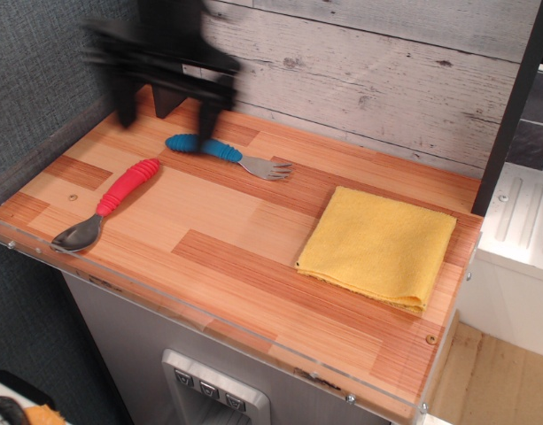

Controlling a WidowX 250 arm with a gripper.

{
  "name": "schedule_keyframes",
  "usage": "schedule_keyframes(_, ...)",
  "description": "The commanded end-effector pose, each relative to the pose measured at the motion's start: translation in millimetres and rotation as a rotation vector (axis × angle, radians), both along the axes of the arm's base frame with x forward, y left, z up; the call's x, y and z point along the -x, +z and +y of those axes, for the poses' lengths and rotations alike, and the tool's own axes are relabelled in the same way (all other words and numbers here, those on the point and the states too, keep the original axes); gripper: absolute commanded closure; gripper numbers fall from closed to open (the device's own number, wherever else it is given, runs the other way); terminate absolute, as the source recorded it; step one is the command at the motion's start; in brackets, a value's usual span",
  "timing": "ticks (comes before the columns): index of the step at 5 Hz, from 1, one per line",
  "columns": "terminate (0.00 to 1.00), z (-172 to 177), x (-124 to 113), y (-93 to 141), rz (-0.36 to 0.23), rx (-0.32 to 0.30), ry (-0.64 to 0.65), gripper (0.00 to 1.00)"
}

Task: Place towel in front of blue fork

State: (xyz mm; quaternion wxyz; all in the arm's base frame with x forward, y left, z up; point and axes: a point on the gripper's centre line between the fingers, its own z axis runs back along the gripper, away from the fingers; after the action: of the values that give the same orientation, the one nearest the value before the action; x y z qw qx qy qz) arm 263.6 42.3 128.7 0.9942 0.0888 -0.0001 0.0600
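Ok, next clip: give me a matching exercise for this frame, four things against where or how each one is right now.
Things:
1. towel
2. blue fork
3. red-handled spoon
4. gripper

Places or states:
A. motion-blurred, above the back-left of the tabletop, fingers apart
B. lying at the front-left, bowl near the front edge
C. lying flat and folded on the right side
D. lying near the back, tines pointing right

Pairs: 1-C, 2-D, 3-B, 4-A
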Motion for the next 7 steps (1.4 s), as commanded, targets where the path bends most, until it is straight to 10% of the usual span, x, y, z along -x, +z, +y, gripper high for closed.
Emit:
schedule_keyframes(1,0.0,-64.7,-36.4,-25.8,-0.136,0.033,-0.12,0.0)
schedule_keyframes(3,0.0,-114.3,-65.3,-51.2,-0.137,0.08,-0.097,0.0)
schedule_keyframes(4,0.0,-124.0,-77.9,-69.7,-0.125,0.12,-0.122,1.0)
schedule_keyframes(7,0.0,-120.4,-69.8,-99.7,-0.129,0.16,-0.084,1.0)
